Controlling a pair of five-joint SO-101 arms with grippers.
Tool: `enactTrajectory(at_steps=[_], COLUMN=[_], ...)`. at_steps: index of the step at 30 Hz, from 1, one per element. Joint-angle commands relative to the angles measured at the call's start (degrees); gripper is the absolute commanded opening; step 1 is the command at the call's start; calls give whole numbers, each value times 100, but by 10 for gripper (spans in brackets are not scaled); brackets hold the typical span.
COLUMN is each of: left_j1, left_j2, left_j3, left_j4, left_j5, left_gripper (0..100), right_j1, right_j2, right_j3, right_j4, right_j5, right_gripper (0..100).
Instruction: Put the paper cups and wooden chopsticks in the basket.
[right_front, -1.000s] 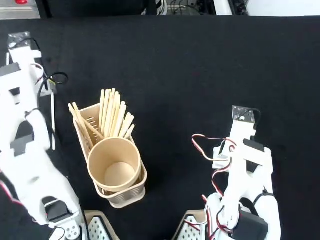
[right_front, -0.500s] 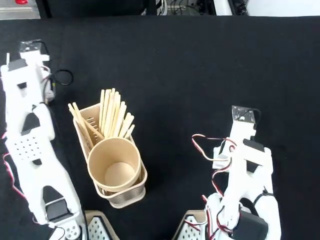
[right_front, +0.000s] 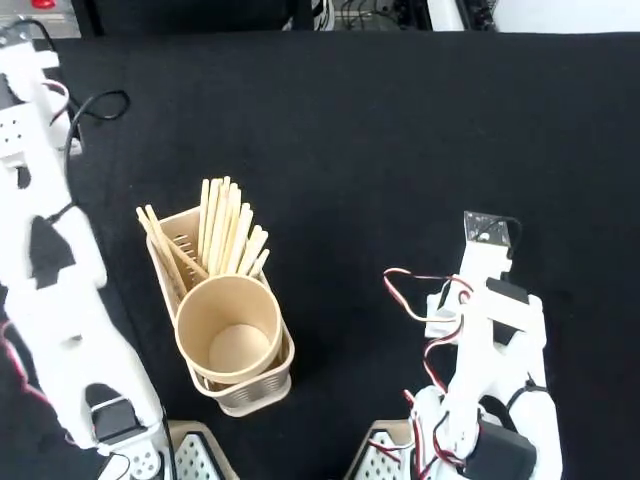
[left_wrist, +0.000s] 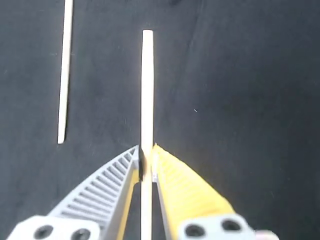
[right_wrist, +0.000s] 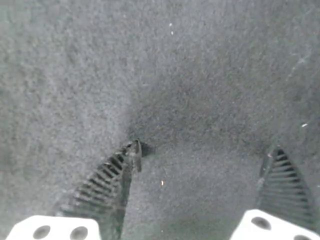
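A pale wooden chopstick is pinched between the fingers of the left gripper, with one end projecting well beyond the fingertips over the black cloth-covered tabletop. A second pale wooden chopstick is seen lying flat on the cloth, near the held one and roughly parallel to it.

Well apart from both, a beige slotted plastic basket is shown between the two arms. A tan paper cup is set upright in its near end and a bundle of wooden chopsticks is leaned in behind the cup. The right gripper is held spread wide just above bare cloth, with nothing between its fingers.

The sticks are judged to be light, stiff and smooth, so swivelling or slipping in a narrow pinch is to be expected. A hold near mid-length is advised, and the loose stick is best straddled across its thin width.
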Motion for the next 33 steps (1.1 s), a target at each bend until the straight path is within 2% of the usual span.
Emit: enactTrajectory(at_steps=[1, 4, 8, 11, 15, 18, 20, 24, 31, 33], left_j1=[198, 391, 673, 1033, 1736, 2536, 3213, 4259, 4303, 4075], left_j2=[-2716, -4475, -6778, -8396, -10365, -11631, -12308, -13037, -13187, -13213], left_j3=[2018, 3292, 4743, 5877, 7600, 8884, 9640, 10765, 11969, 12040], left_j4=[26, -211, -1081, -2207, -4044, -5301, -5829, -5952, -5978, -5943], left_j5=[35, -105, -316, -273, 220, 299, 299, 281, 281, 281], left_gripper=[27, 28, 28, 28, 28, 29, 29, 29, 29, 30], right_j1=[79, 79, 79, 79, 79, 79, 79, 79, 79, 79], right_j2=[-84, -84, -84, -84, -84, -84, -84, -84, -84, -84], right_j3=[22, 22, 22, 22, 22, 22, 22, 22, 22, 22], right_j4=[9, 9, 9, 9, 9, 9, 9, 9, 9, 9], right_j5=[35, 35, 35, 35, 35, 35, 35, 35, 35, 35], right_gripper=[382, 382, 382, 382, 382, 382, 382, 382, 382, 382])
